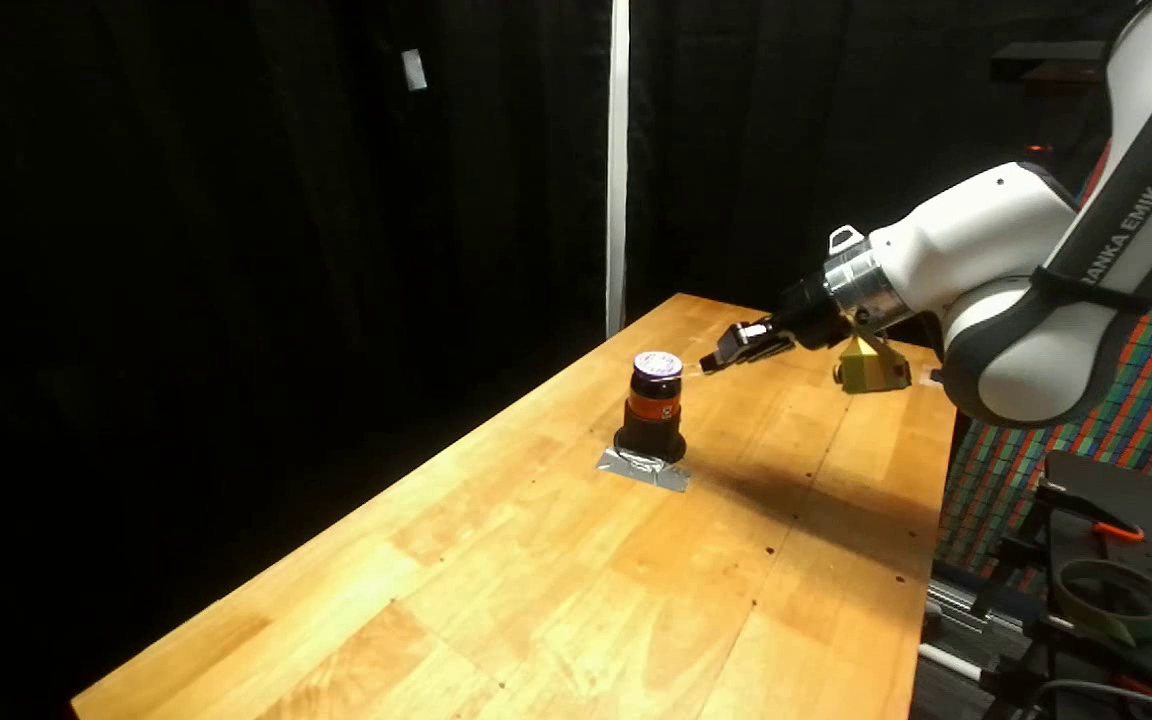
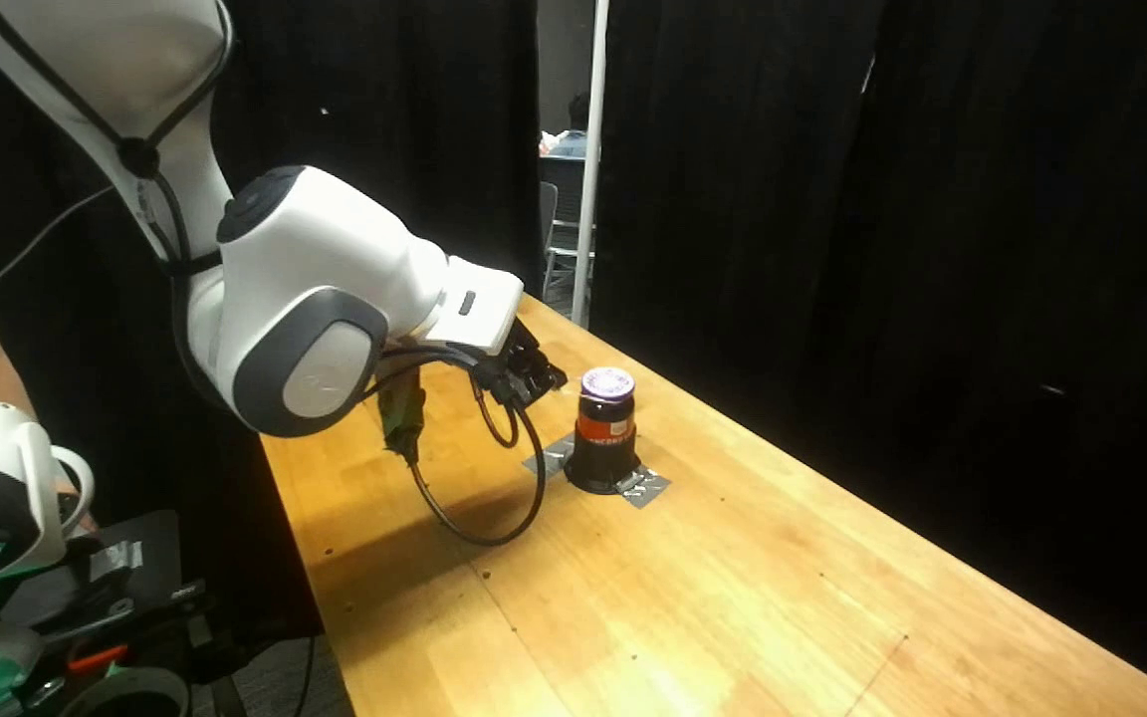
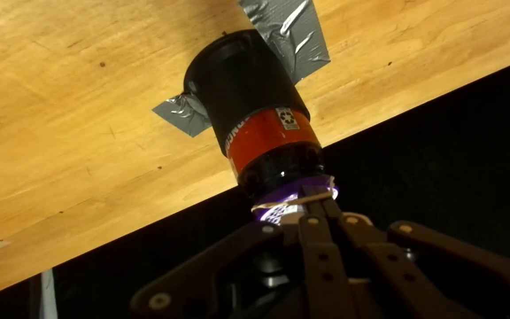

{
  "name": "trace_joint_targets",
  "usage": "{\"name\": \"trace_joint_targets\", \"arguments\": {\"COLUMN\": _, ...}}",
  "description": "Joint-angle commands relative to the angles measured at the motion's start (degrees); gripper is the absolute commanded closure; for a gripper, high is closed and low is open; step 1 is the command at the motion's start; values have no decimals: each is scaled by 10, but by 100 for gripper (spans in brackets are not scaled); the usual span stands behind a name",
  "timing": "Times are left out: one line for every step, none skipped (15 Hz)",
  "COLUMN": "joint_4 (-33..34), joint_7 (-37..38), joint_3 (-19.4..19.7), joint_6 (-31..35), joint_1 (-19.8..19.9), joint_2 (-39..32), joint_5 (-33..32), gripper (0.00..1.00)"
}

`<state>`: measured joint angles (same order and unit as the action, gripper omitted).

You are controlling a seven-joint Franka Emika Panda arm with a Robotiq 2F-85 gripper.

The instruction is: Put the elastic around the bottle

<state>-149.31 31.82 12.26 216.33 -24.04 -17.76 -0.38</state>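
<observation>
The bottle [image 1: 654, 405] is dark, with an orange-red band and a purple-white top. It stands upright in a dark holder [image 1: 651, 436] and also shows in an exterior view [image 2: 601, 429] and the wrist view [image 3: 277, 139]. My gripper [image 1: 708, 364] is level with the bottle's top, just beside it. In the wrist view its fingers [image 3: 314, 192] are together. A thin tan elastic [image 3: 290, 203] lies at the cap and crosses both fingers near their tips. In both exterior views a thin strand spans from gripper to cap. I cannot tell whether it is pinched or hooked.
Silver tape [image 1: 644, 470] fixes the holder to the wooden table [image 1: 556, 600]. A dark curtain stands behind the table's far edge. A cable [image 2: 539, 498] loops below the wrist. A black side cart with a tape roll [image 1: 1111, 600] stands beside the table.
</observation>
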Motion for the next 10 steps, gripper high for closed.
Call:
{"name": "trace_joint_targets", "arguments": {"joint_4": -21, "joint_7": -78, "joint_3": -98, "joint_6": 84, "joint_1": 69, "joint_2": -6, "joint_5": 90, "gripper": 96}}
{"name": "trace_joint_targets", "arguments": {"joint_4": -23, "joint_7": -85, "joint_3": -118, "joint_6": 99, "joint_1": 82, "joint_2": -10, "joint_5": 100, "gripper": 95}}
{"name": "trace_joint_targets", "arguments": {"joint_4": -26, "joint_7": -92, "joint_3": -133, "joint_6": 112, "joint_1": 93, "joint_2": -12, "joint_5": 110, "gripper": 95}}
{"name": "trace_joint_targets", "arguments": {"joint_4": -28, "joint_7": -93, "joint_3": -147, "joint_6": 120, "joint_1": 102, "joint_2": -13, "joint_5": 115, "gripper": 95}}
{"name": "trace_joint_targets", "arguments": {"joint_4": -29, "joint_7": -94, "joint_3": -158, "joint_6": 126, "joint_1": 111, "joint_2": -14, "joint_5": 115, "gripper": 95}}
{"name": "trace_joint_targets", "arguments": {"joint_4": -30, "joint_7": -93, "joint_3": -168, "joint_6": 113, "joint_1": 119, "joint_2": -12, "joint_5": 116, "gripper": 70}}
{"name": "trace_joint_targets", "arguments": {"joint_4": -34, "joint_7": -83, "joint_3": -179, "joint_6": 85, "joint_1": 132, "joint_2": -3, "joint_5": 104, "gripper": 69}}
{"name": "trace_joint_targets", "arguments": {"joint_4": -26, "joint_7": -90, "joint_3": -182, "joint_6": 95, "joint_1": 135, "joint_2": -15, "joint_5": 110, "gripper": 89}}
{"name": "trace_joint_targets", "arguments": {"joint_4": -27, "joint_7": -89, "joint_3": -188, "joint_6": 90, "joint_1": 139, "joint_2": -15, "joint_5": 109, "gripper": 80}}
{"name": "trace_joint_targets", "arguments": {"joint_4": -27, "joint_7": -88, "joint_3": -191, "joint_6": 89, "joint_1": 142, "joint_2": -15, "joint_5": 109, "gripper": 73}}
